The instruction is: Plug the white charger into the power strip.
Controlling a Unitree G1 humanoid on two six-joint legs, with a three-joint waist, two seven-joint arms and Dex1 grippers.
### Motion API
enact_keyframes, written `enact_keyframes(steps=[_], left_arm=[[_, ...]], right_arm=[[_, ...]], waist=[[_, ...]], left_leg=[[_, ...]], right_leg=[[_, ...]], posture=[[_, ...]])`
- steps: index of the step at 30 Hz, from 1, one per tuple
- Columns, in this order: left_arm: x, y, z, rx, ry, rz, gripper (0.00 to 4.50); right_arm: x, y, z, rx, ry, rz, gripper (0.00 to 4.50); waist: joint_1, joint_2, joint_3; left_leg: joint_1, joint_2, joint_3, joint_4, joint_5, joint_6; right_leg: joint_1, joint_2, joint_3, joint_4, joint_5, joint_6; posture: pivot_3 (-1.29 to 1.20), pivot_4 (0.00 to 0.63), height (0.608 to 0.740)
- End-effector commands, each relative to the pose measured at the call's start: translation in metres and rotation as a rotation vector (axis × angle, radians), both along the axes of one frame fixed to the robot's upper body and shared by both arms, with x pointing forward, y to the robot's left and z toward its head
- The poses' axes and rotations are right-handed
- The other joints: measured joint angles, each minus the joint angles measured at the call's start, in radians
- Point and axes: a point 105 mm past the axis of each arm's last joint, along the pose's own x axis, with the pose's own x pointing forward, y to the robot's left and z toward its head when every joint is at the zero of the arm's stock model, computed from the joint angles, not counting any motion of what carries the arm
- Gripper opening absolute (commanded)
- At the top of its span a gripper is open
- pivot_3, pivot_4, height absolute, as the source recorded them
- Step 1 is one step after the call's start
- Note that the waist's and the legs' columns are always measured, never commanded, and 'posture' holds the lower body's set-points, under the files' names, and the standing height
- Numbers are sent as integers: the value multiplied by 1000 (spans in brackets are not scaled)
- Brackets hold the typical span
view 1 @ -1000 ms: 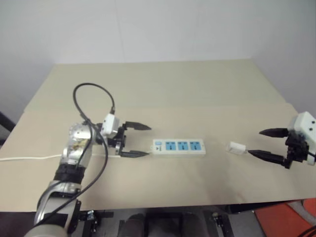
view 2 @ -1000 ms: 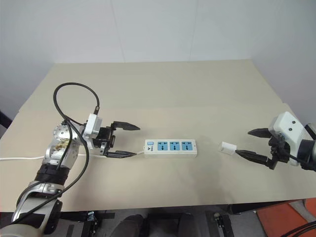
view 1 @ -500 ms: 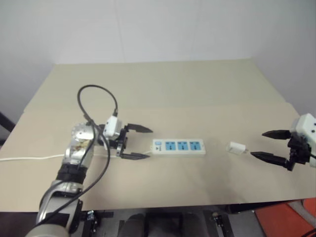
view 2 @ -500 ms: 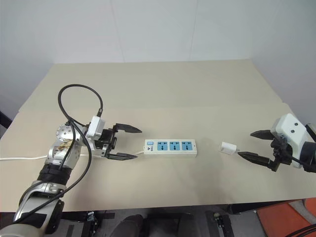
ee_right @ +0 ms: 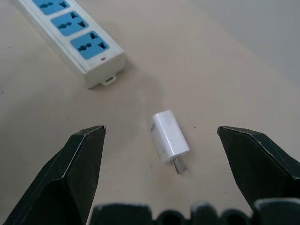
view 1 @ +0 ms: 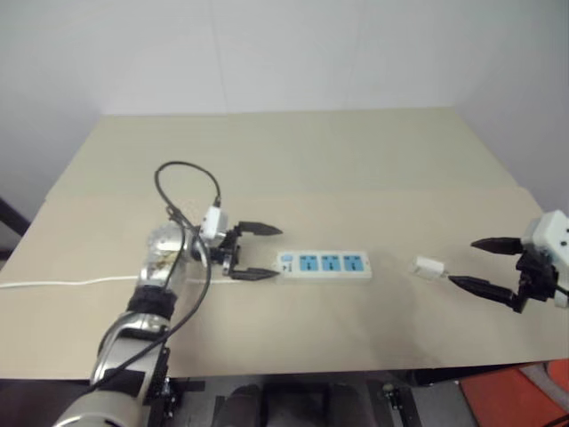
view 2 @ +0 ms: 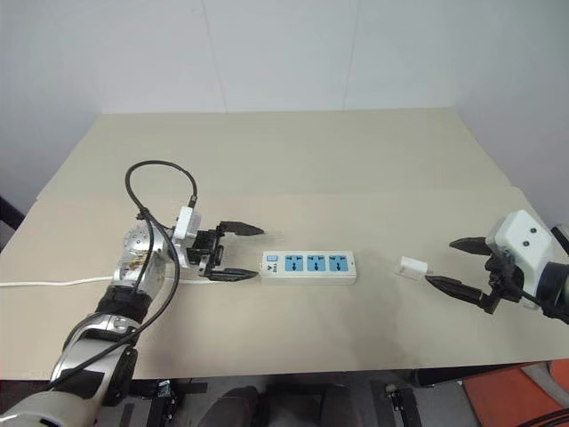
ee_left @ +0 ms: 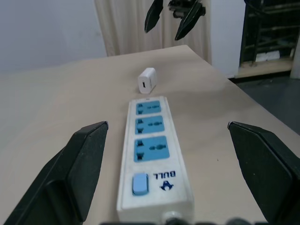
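The power strip (view 1: 324,265), a long white bar with three blue socket faces, lies flat in the middle of the tan table (view 1: 293,169). Just off its switch end stands my left gripper (view 1: 260,253), open and pointing along the strip (ee_left: 152,154), fingers either side of that end and nothing between them. The white charger (view 1: 428,267) lies on its side a short way past the strip's far end, metal prongs facing my right gripper (view 1: 481,264). That gripper is open, close to the charger (ee_right: 171,136) and apart from it.
A thin white cord (view 1: 62,284) runs from the strip's switch end off the table's left side. A black cable (view 1: 182,178) loops above my left wrist. The table's front edge is close below both arms.
My left gripper has moved right and slightly down, up to the strip's switch end. The right gripper, the strip and the charger have stayed in place.
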Motion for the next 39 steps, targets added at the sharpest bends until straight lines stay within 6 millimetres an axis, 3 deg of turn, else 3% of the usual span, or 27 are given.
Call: enact_keyframes(steps=[1,10,39], left_arm=[[5,-4,5,-34,-43,2,4476],[6,-9,-17,-2,-24,4,4476],[13,-20,-44,70,50,61,4476]], right_arm=[[-3,0,16,1,-55,-9,4500],[-5,-3,24,-15,-60,-23,4500],[-13,0,22,-17,-40,-28,4500]], waist=[[1,0,0],[0,0,0],[0,-1,1]], left_leg=[[0,0,0,0,0,0],[0,0,0,0,0,0],[-1,0,0,1,0,1]], right_leg=[[0,0,0,0,0,0],[0,0,0,0,0,0],[0,0,-1,0,0,0]], posture=[[0,150,740],[0,150,740],[0,150,740]])
